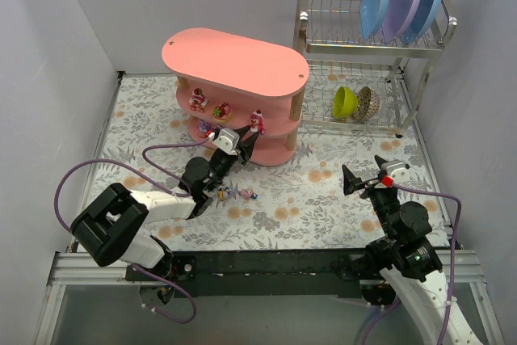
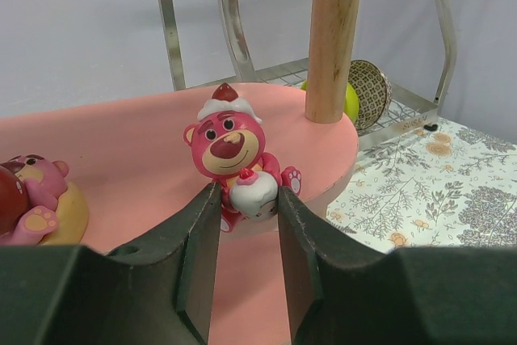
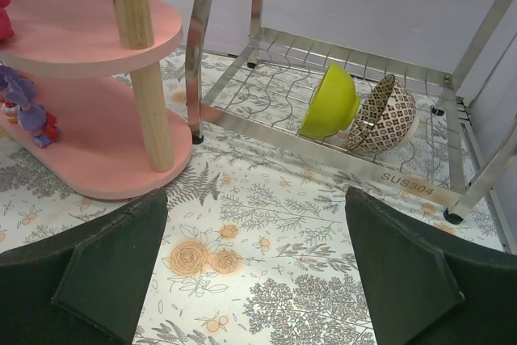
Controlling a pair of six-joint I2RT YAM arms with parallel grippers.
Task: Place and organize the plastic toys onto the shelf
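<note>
The pink three-tier shelf (image 1: 234, 61) stands at the back centre. Three toys stand on its middle tier and one on its bottom tier (image 1: 203, 128). My left gripper (image 1: 247, 143) reaches to the right front of the middle tier. In the left wrist view it (image 2: 246, 193) is shut at its tips on a pink bear toy (image 2: 229, 145) with a white cap and cupcake, which stands on the tier near a wooden post (image 2: 334, 38). Two small toys (image 1: 234, 193) lie on the table. My right gripper (image 1: 367, 175) is open and empty above the cloth (image 3: 258, 280).
A metal dish rack (image 1: 367, 62) stands at the back right, with blue and purple plates on top and a green bowl (image 3: 331, 103) and a patterned bowl (image 3: 388, 115) below. A purple toy (image 3: 24, 107) sits on the shelf's bottom tier. A pink bear on a yellow ring (image 2: 36, 208) sits left of my left gripper.
</note>
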